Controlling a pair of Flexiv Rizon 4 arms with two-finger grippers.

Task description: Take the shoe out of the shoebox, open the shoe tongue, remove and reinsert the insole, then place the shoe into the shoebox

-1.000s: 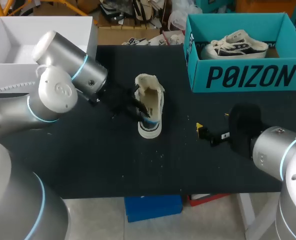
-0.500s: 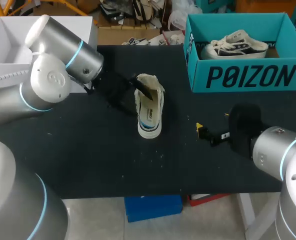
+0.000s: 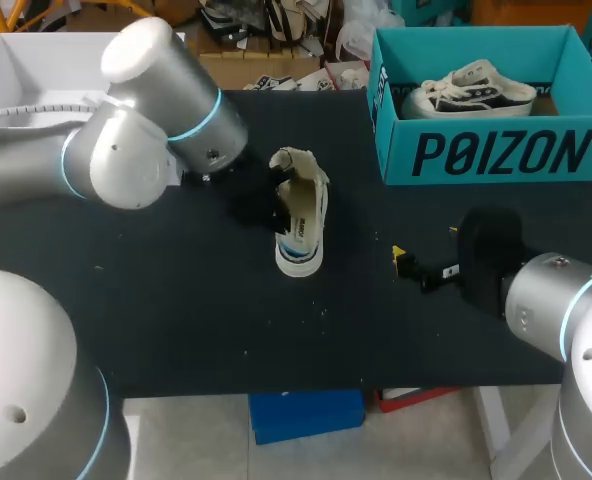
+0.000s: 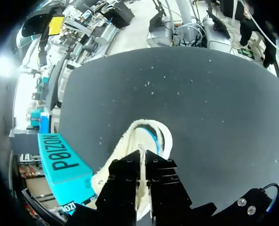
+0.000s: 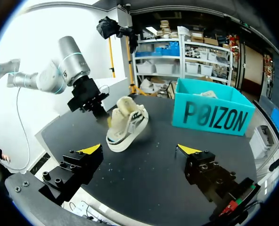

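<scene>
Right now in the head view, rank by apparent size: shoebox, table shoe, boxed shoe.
1. Shoebox, largest by far.
2. Table shoe and boxed shoe look alike; the box wall hides part of the latter, so unranked.

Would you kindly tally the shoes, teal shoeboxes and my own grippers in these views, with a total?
Shoes: 2 (loose shoe, boxed shoe)
Teal shoeboxes: 1 (teal shoebox)
Grippers: 2 (left gripper, right gripper)
Total: 5
</scene>
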